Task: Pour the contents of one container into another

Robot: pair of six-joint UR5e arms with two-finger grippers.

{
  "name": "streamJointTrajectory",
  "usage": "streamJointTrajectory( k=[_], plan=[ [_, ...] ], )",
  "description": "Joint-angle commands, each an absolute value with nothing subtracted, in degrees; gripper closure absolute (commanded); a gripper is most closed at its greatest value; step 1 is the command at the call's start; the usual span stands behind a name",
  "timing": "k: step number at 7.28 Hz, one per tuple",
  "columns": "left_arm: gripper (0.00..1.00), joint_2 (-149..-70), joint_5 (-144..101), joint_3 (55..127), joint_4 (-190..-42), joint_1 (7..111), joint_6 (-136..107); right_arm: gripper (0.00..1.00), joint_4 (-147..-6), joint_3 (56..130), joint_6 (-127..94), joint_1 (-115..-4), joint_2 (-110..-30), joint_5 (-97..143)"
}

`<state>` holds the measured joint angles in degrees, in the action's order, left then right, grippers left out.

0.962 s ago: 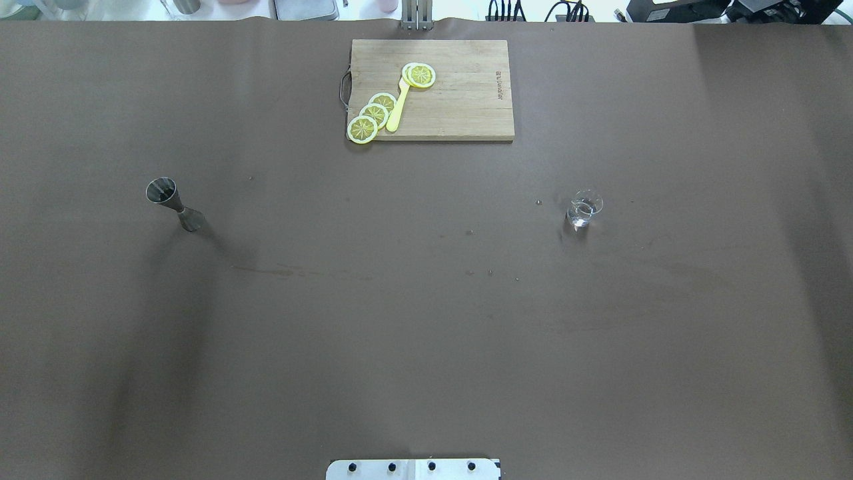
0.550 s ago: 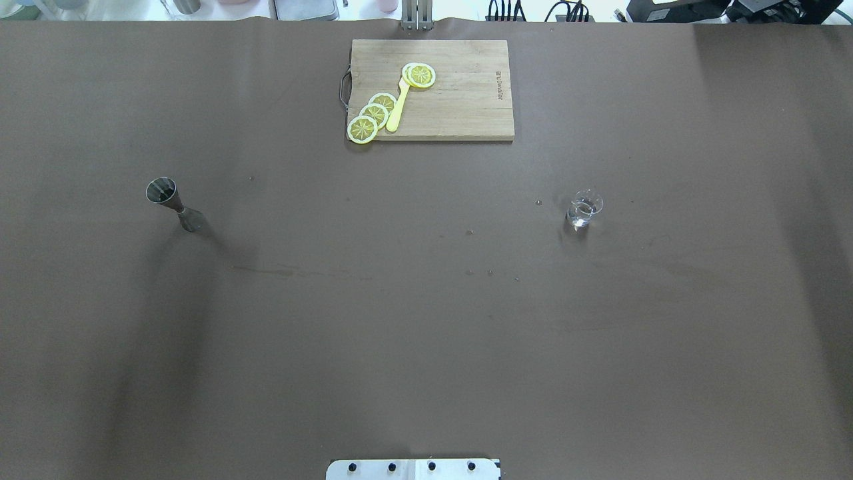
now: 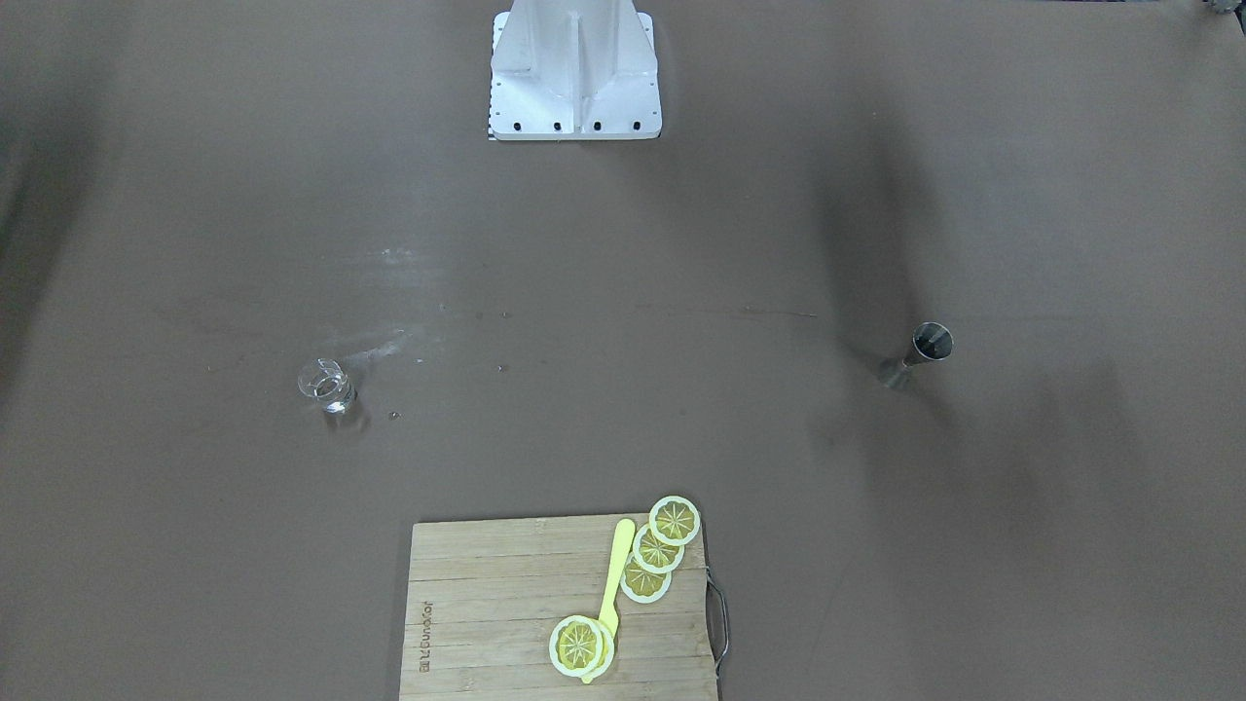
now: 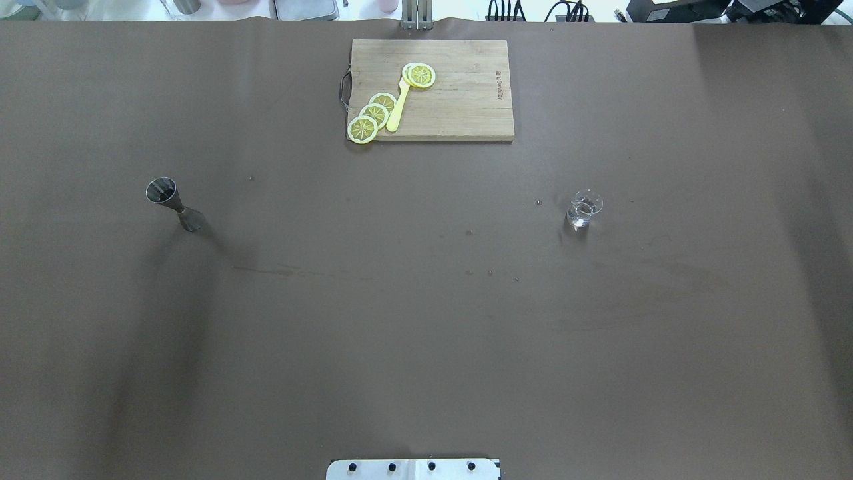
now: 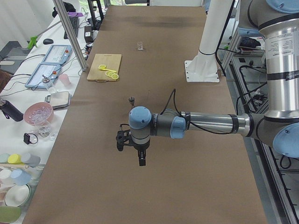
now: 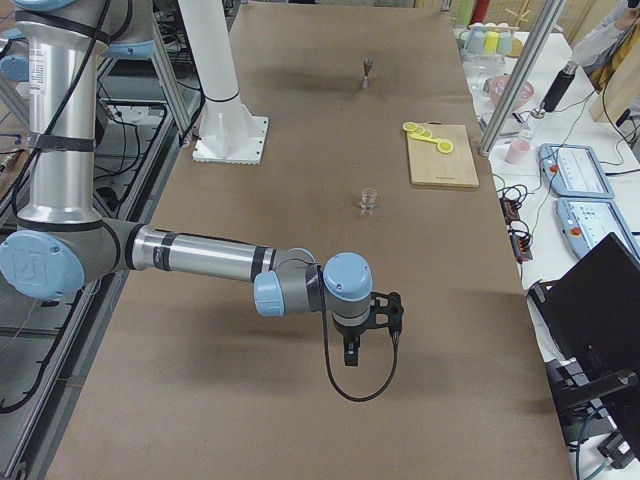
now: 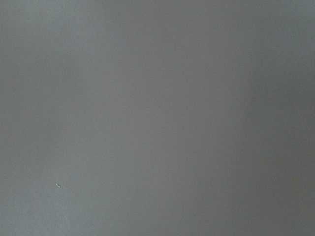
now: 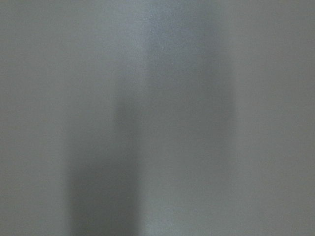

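The clear glass cup [image 4: 583,211] stands upright on the brown table at the right, with a little clear liquid in it; it also shows in the front view [image 3: 326,387]. Far to the left stands the steel hourglass jigger [image 4: 174,203], upright, seen too in the front view [image 3: 920,354]. Neither gripper touches either one. My left gripper [image 5: 132,151] hangs over bare table, well short of the jigger [image 5: 131,100]. My right gripper [image 6: 365,330] hangs over bare table, well short of the cup [image 6: 368,199]. Whether either gripper is open or shut I cannot tell. Both wrist views show only blurred table.
A wooden cutting board [image 4: 460,107] with lemon slices [image 4: 373,113] and a yellow utensil lies at the table's far middle edge. The robot's white base [image 3: 574,68] stands at the near middle edge. Side benches hold cups, bowls and electronics.
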<state>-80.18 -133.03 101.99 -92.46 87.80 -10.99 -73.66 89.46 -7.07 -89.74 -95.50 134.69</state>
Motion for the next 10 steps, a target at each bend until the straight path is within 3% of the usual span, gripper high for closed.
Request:
streamJointTrajectory(
  k=[1,5,10],
  plan=[
    [0.01,-80.3,-133.1,102.0,-92.5,87.7,-11.0,0.00,-72.6,89.8,-6.8,-88.2,-95.0,134.9],
    [0.01,-80.3,-133.1,102.0,-92.5,87.7,-11.0,0.00,-68.1,89.5,-3.1,-84.5,-94.2,135.1],
    [0.01,-80.3,-133.1,102.2,-92.5,87.7,-11.0,0.00,-68.0,89.2,2.3,-80.8,-87.6,140.1]
  ],
)
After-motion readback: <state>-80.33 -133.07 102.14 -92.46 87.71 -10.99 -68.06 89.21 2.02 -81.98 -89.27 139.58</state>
